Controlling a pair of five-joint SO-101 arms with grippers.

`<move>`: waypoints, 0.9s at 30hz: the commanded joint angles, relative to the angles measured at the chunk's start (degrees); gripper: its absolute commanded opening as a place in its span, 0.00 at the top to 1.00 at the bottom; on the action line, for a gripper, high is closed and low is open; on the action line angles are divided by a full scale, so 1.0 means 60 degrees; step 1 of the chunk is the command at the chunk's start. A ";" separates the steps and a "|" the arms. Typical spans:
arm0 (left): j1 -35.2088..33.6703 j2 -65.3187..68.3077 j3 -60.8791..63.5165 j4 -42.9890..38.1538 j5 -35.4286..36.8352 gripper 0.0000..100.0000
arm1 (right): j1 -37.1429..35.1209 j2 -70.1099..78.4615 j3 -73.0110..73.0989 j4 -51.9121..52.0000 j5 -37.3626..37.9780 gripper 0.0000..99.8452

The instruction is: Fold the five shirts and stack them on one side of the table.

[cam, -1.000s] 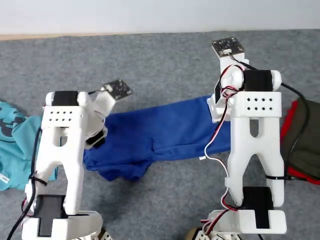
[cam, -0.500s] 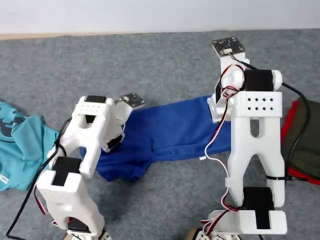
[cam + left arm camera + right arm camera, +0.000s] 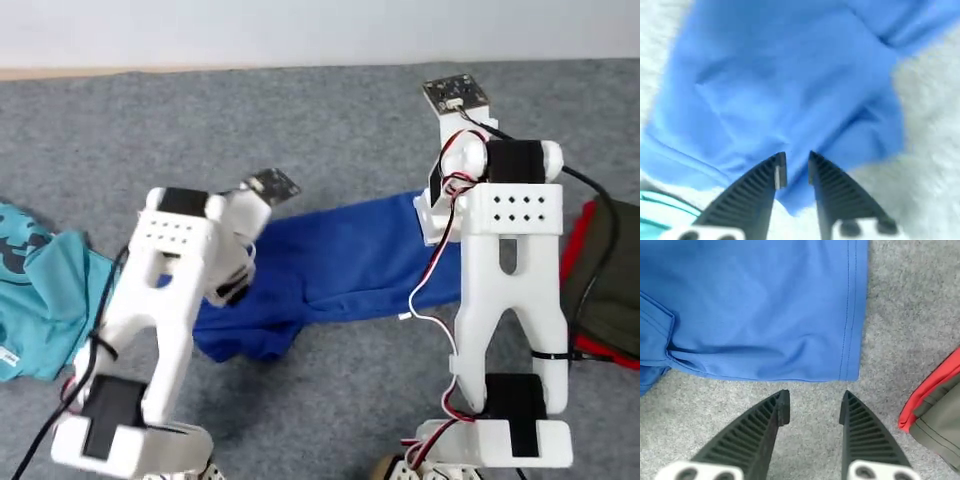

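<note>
Left wrist view puts us over the left gripper (image 3: 796,167), jaws parted just a crack and nothing pinched, poised above the rumpled end of the blue shirt (image 3: 790,90); we read that as lining up a grab to pull it flat. The right gripper (image 3: 812,410) hangs part open and empty over the grey mat (image 3: 900,315) just off the shirt's hem corner, likely set to take it. Between the arms the shirt lies stretched out, with the teal shirt (image 3: 40,290) and the red-and-olive pile (image 3: 600,270) waiting at either side.
</note>
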 commanded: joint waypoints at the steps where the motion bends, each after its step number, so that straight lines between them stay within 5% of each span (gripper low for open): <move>1: 0.0806 -0.1084 0.0886 0.0322 -0.0425 0.89 | -0.0037 -0.0037 -0.0059 0.0242 -0.0059 0.82; 16: 0.1465 -0.1392 0.3963 -0.2813 -0.0484 0.85 | -0.0051 -0.0022 -0.0059 0.0286 -0.0059 0.82; 27: 0.1480 0.0469 0.3216 -0.3077 -0.0469 0.86 | -0.0051 -0.0022 -0.0059 0.0286 -0.0059 0.82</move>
